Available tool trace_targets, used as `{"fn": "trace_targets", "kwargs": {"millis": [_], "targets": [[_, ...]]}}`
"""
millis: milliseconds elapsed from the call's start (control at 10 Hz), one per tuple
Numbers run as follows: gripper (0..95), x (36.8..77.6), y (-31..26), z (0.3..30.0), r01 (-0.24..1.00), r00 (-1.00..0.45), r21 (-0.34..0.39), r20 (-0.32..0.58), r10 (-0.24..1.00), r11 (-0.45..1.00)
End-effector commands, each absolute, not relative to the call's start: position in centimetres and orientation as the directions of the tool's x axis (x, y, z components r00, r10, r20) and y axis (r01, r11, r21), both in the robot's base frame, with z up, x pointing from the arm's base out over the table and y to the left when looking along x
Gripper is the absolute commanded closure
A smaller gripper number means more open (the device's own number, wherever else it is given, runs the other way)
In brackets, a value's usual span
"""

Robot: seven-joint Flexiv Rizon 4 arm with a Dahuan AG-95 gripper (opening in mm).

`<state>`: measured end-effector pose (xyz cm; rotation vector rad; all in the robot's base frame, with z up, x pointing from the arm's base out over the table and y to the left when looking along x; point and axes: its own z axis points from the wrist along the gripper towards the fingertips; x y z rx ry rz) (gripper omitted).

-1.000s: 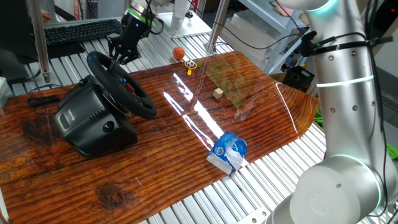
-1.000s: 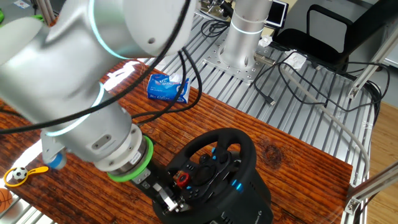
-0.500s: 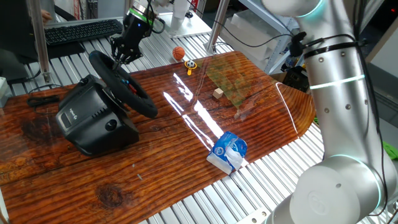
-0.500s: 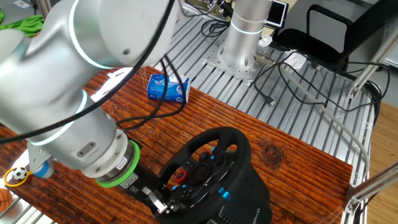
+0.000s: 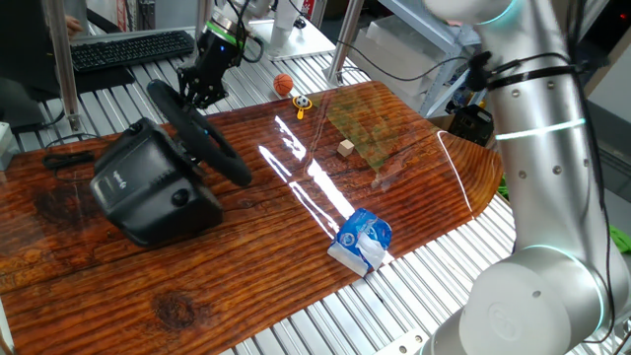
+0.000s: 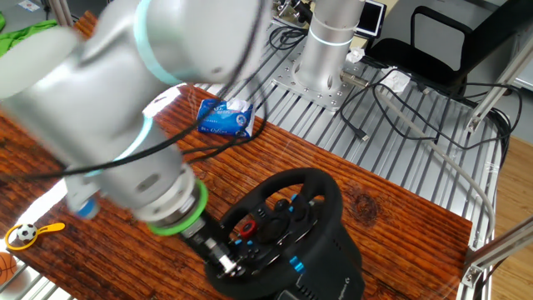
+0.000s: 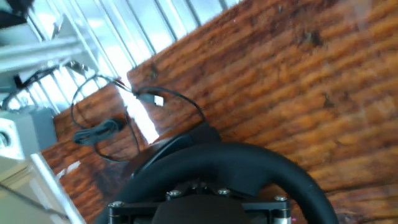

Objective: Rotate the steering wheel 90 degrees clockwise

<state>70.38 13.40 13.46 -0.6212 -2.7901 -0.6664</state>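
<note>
The pincer looks clamped on the steering wheel rim, directly at its tips. Rigid, likely grippy rim; the bulky base below seems to tilt on the counter, so turn gently.

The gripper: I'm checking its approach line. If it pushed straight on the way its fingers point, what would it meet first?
The black round steering wheel: its rim fills the hand view right ahead of the gripper, probably already touching. Contact is hidden.
</note>
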Motion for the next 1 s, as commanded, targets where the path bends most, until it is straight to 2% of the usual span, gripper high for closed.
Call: {"fn": "trace_targets", "kwargs": {"millis": [100, 300, 1000], "targets": [[95.0, 70.7, 13.0, 13.3, 0.442, -0.889, 0.348, 0.293, 0.352, 0.827], [95.0, 71.3, 12.0, 12.8, 0.432, -0.894, 0.329, 0.278, 0.351, 0.84], [95.0, 69.7, 11.9, 12.4, 0.443, -0.887, 0.338, 0.297, 0.353, 0.83]]}}
